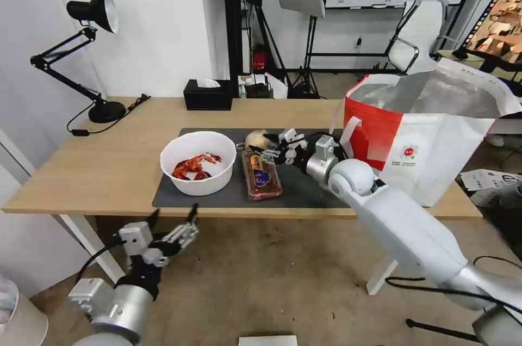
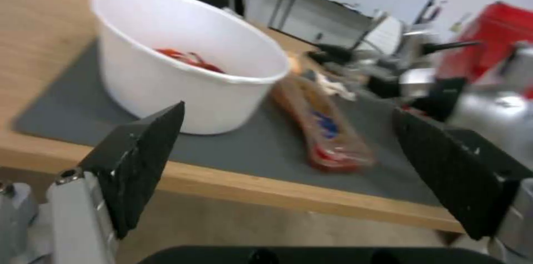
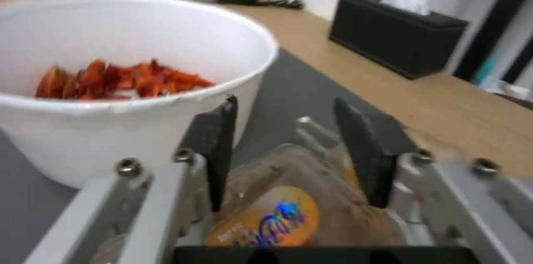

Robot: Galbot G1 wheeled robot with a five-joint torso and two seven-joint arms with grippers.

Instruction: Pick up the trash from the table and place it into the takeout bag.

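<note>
On the table: a light-wood table (image 1: 119, 172) carries a dark grey mat (image 1: 304, 188); bowl and tray lie on the mat, side by side.
Around: a black tissue box (image 1: 207, 96) stands at the far edge, well behind the mat; a black desk lamp (image 1: 89, 52) stands at the far left corner, its cord trailing on the wood.
In the way: the right arm reaches across the mat in front of the takeout bag and covers part of the mat's right half.
Bowl: a white round plastic bowl (image 1: 198, 162) stands upright on the mat's left part, holding red crayfish shells (image 1: 194, 166) at its bottom.
Tray: a clear hinged food tray (image 1: 261, 174) lies flat just right of the bowl, lid down, a blue-and-orange label on top.
Beige item: a round beige ball-like thing sits at the tray's far end.
Takeout bag: the white-and-red takeout bag (image 1: 429, 139) stands open at the table's right end, silver lining showing.
Right gripper: the right gripper (image 1: 270, 151) hovers over the tray's far end, fingers parted, holding nothing.
Left gripper: the left gripper (image 1: 174, 216) hangs below the table's near edge, fingers spread wide and empty.
</note>
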